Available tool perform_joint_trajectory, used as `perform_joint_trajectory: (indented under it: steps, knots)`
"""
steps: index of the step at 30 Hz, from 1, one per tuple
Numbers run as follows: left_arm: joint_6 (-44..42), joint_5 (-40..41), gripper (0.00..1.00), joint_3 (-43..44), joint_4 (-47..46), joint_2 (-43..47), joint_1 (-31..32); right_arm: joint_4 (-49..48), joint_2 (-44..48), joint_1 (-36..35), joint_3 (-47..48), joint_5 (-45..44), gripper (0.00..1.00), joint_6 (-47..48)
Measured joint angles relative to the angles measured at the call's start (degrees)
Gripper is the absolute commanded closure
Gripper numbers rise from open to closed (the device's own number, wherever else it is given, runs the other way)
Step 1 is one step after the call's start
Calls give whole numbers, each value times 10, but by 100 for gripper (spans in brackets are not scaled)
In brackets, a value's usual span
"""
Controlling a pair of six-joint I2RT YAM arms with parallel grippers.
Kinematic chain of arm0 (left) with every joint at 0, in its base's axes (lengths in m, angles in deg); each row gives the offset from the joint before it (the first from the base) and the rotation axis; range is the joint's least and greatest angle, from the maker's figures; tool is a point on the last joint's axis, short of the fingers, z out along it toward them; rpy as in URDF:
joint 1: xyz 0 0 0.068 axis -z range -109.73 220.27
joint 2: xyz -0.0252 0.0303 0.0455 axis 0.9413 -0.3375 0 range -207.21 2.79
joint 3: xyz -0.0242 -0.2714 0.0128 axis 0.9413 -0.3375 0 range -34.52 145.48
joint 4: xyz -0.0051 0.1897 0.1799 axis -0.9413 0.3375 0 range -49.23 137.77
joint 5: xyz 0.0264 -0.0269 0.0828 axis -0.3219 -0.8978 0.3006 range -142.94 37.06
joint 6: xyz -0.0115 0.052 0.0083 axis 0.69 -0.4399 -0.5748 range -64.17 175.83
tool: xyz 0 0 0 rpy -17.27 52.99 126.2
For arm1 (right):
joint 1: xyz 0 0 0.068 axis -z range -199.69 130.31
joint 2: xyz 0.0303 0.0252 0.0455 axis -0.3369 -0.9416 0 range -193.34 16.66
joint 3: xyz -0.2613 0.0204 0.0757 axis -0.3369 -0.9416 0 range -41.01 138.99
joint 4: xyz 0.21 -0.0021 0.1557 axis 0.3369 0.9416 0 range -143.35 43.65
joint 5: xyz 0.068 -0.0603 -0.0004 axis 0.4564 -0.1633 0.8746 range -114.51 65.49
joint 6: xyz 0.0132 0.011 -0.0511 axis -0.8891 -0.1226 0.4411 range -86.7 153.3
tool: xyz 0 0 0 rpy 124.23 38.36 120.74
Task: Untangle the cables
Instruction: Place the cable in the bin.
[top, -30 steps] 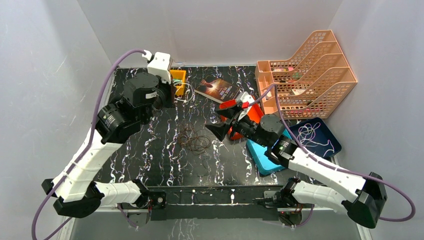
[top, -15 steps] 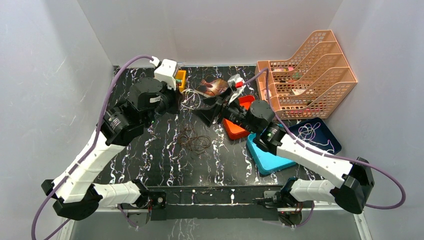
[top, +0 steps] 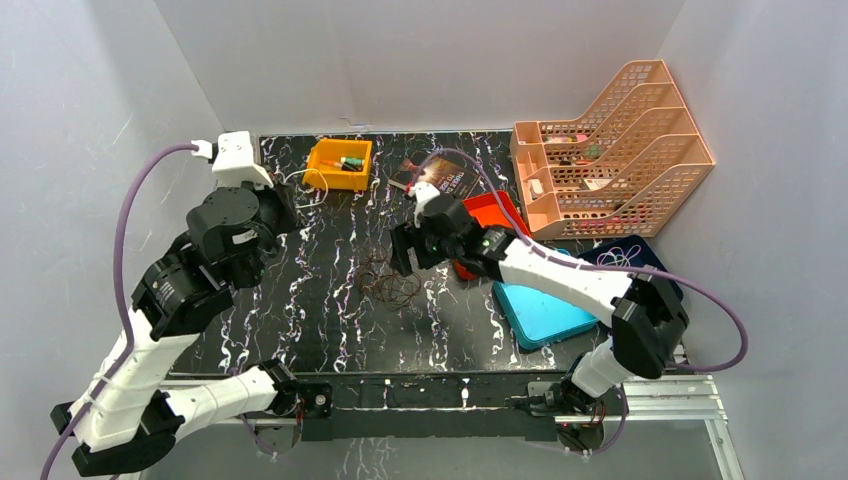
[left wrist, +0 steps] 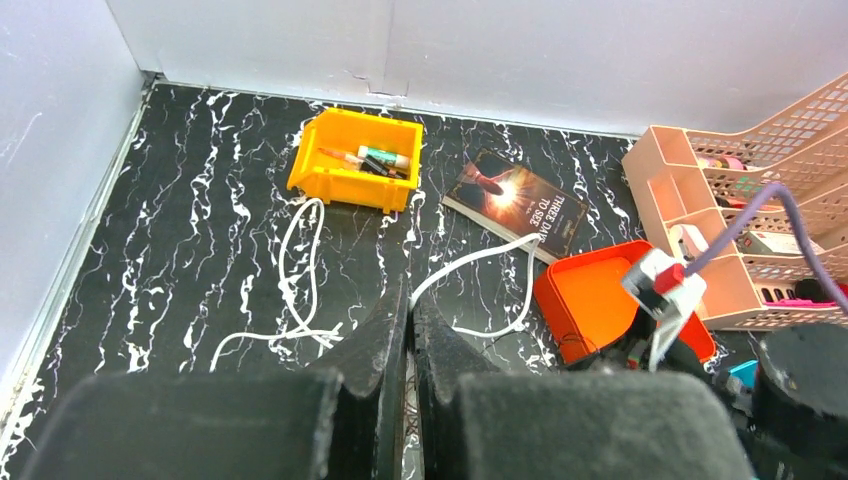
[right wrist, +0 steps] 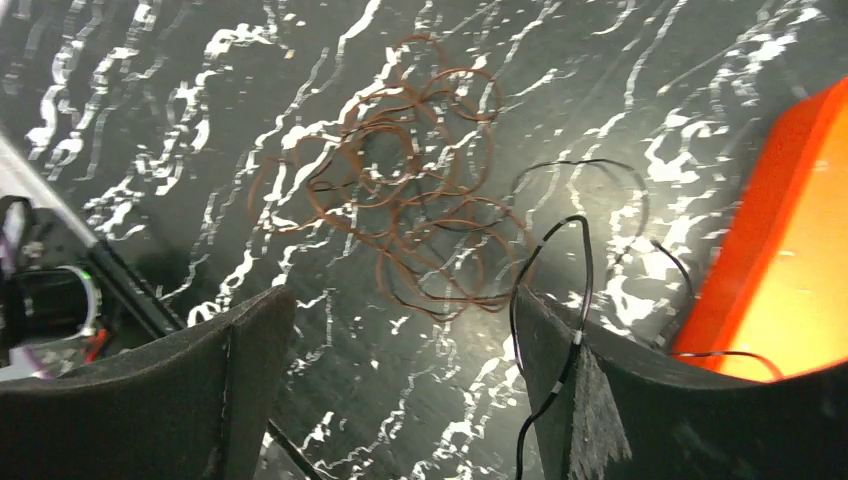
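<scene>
Hovering over mid-table, right gripper (right wrist: pixel 395 340) stands wide open, nothing held, well above the brown cable tangle (right wrist: pixel 410 210): thin wiry loops, light, springy, likely to snag and drag as one clump. Black cable (right wrist: pixel 585 290) runs past its right finger toward the orange tray (right wrist: pixel 790 250); best pinch is probably a free outer loop. Farther back, left gripper (left wrist: pixel 408 310) is closed tight; white cable (left wrist: pixel 497 245), limp and smooth, is pinched in its tips. Yellow plastic bin (left wrist: pixel 345 180) sits beyond.

bare tabletop (top: pixel 310 300) left of cables (top: pixel 390 283), orange tray (top: pixel 497 212) close right
</scene>
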Motion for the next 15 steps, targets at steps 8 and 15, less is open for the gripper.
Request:
perform_joint_trajectory:
  steps: [8, 15]
  knots:
    - [14, -5, 100, -21, 7, -15, 0, 118, -44, 3, 175, 98, 6, 15]
    - [14, -6, 100, -29, 7, -19, 0, 177, -81, -33, 147, 74, 3, 30]
